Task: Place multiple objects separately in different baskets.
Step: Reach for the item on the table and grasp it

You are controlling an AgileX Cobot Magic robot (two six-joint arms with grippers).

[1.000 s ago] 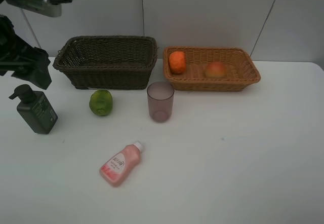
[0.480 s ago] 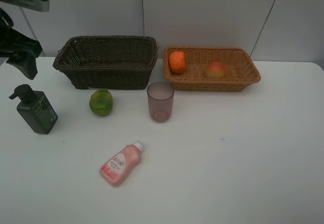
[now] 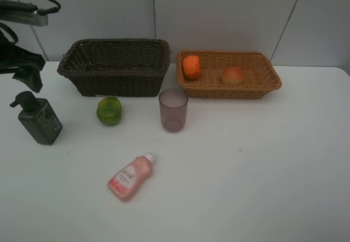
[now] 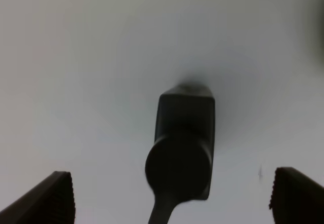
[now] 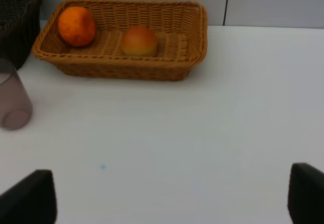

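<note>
The tangerine (image 3: 191,67) and the peach (image 3: 233,75) lie in the light tan basket (image 3: 229,93). To its left stands the dark brown basket (image 3: 117,80), with nothing showing inside. In front of that one sit the green citrus (image 3: 109,110) and the upright mauve cup (image 3: 173,109). Near the left edge the dark pump bottle (image 3: 39,119) stands upright, and the pink bottle (image 3: 130,176) lies on its side nearer the front. My left gripper (image 3: 30,78) hovers open above the pump bottle (image 4: 185,133), apart from it. My right gripper (image 5: 167,196) is open and holds nothing.
The white table (image 3: 262,160) carries everything, with a grey wall behind the baskets. The right wrist view shows the tan basket (image 5: 121,69), tangerine (image 5: 77,26), peach (image 5: 139,40), cup (image 5: 12,102) and a corner of the dark basket (image 5: 17,11).
My left arm has lowered and moved over the pump bottle. No object has moved.
</note>
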